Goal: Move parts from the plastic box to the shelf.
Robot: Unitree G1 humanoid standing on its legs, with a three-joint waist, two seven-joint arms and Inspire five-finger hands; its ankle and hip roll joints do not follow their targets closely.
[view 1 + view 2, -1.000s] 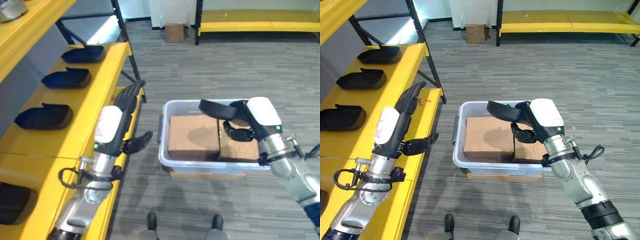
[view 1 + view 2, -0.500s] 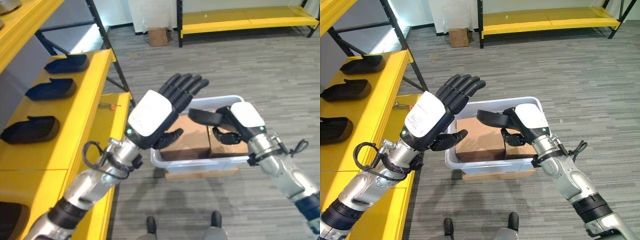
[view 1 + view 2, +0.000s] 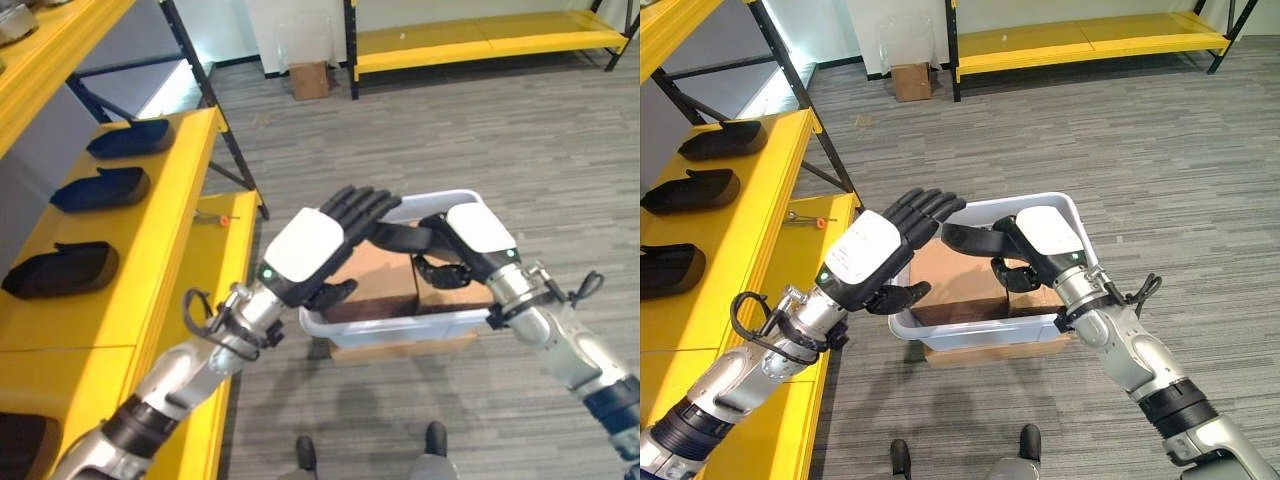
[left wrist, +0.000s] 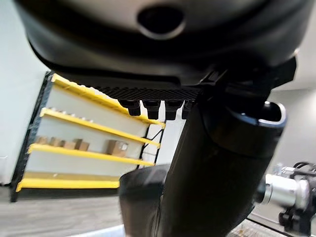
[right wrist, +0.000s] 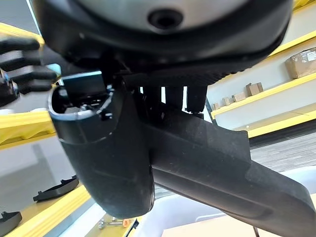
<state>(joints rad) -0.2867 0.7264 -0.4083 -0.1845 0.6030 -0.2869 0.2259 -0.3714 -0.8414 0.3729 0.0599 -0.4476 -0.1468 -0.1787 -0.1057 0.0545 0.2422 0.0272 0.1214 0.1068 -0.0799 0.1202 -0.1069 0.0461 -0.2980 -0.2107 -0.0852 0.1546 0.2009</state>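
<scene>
Since the earlier frames, the left hand (image 3: pixel 305 250) has swung from beside the yellow shelf across to the long, dark, curved plastic part (image 3: pixel 400 237), and its straight fingers (image 3: pixel 925 206) are now near that part's free end. The part hangs above the pale grey plastic box (image 3: pixel 1060 212), clear of its contents. The right hand (image 3: pixel 1040 235) has the part's other end pinched between curled fingers (image 5: pixel 173 96) and thumb (image 5: pixel 106 148), as its wrist view confirms. The left hand is spread and relaxed, its thumb (image 3: pixel 902 294) standing apart below the fingers; the left wrist view shows the part beside the thumb, below the fingertips, and nothing is clasped by this hand.

Directly beneath the fingers of both hands, two brown cardboard cartons (image 3: pixel 385 285) lie side by side inside the box. A flat sheet of brown cardboard (image 3: pixel 985 350) shows under the box on the grey striped floor (image 3: pixel 1140 130).

Well beyond the left hand's back, the yellow metal shelf (image 3: pixel 170 230) carries three dark moulded parts (image 3: pixel 100 187) in a row, and a small orange-tipped object (image 3: pixel 222 218) lies near its edge. Far past the fingertips, a small brown cardboard box (image 3: pixel 308 78) stands on the floor beside a low yellow rack (image 3: pixel 480 35).
</scene>
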